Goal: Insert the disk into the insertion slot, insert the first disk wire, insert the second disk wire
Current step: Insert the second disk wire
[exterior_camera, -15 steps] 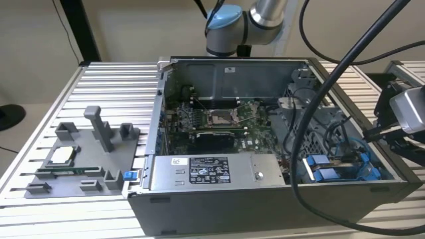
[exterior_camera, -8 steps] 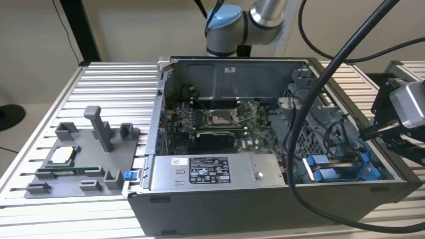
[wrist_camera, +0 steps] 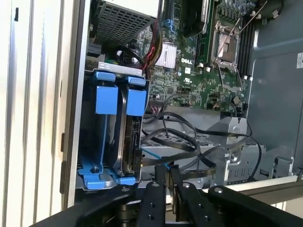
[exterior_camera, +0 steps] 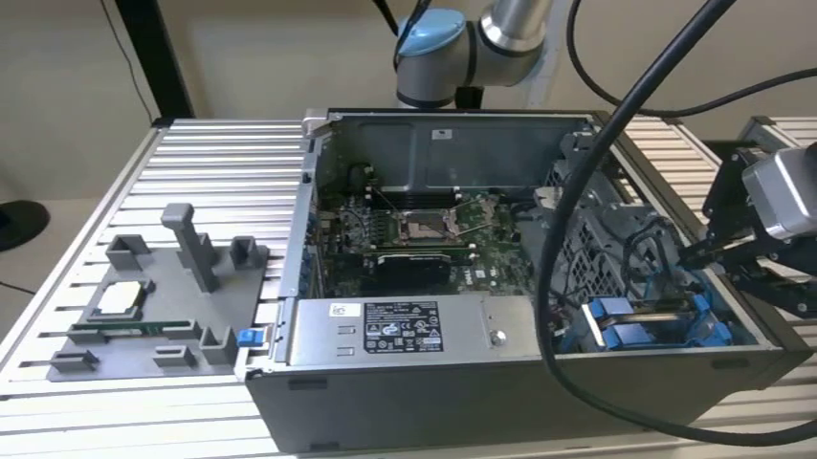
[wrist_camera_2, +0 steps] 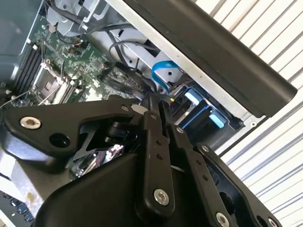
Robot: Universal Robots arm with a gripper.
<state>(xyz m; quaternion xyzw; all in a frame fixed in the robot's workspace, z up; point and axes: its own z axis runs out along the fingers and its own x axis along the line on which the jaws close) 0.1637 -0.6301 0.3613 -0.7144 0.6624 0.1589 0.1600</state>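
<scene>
The disk [wrist_camera: 129, 142] stands edge-on in the insertion slot [wrist_camera: 105, 99], between the slot's bright blue rails, at the case's near corner on the exterior view's right [exterior_camera: 626, 333]. My gripper [wrist_camera: 165, 171] hangs just beside the disk's connector end, over the case wall [exterior_camera: 687, 256]. Its two black fingers are pressed close together in both wrist views [wrist_camera_2: 157, 101]. A flat blue disk wire [wrist_camera_2: 162, 75] loops down from the board and ends at the fingertips, where it seems pinched [wrist_camera: 154, 155]. A black flat wire [wrist_camera: 189, 151] curls just past it.
The open computer case lies on a ribbed metal table [exterior_camera: 217, 172]. A grey labelled power-supply box [exterior_camera: 389, 330] and the motherboard [exterior_camera: 422, 229] fill its middle. A perforated cage [wrist_camera: 123, 21] sits beyond the slot. A grey fixture block [exterior_camera: 153, 306] lies at the exterior view's left. Thick black cables [exterior_camera: 575, 239] hang across the case.
</scene>
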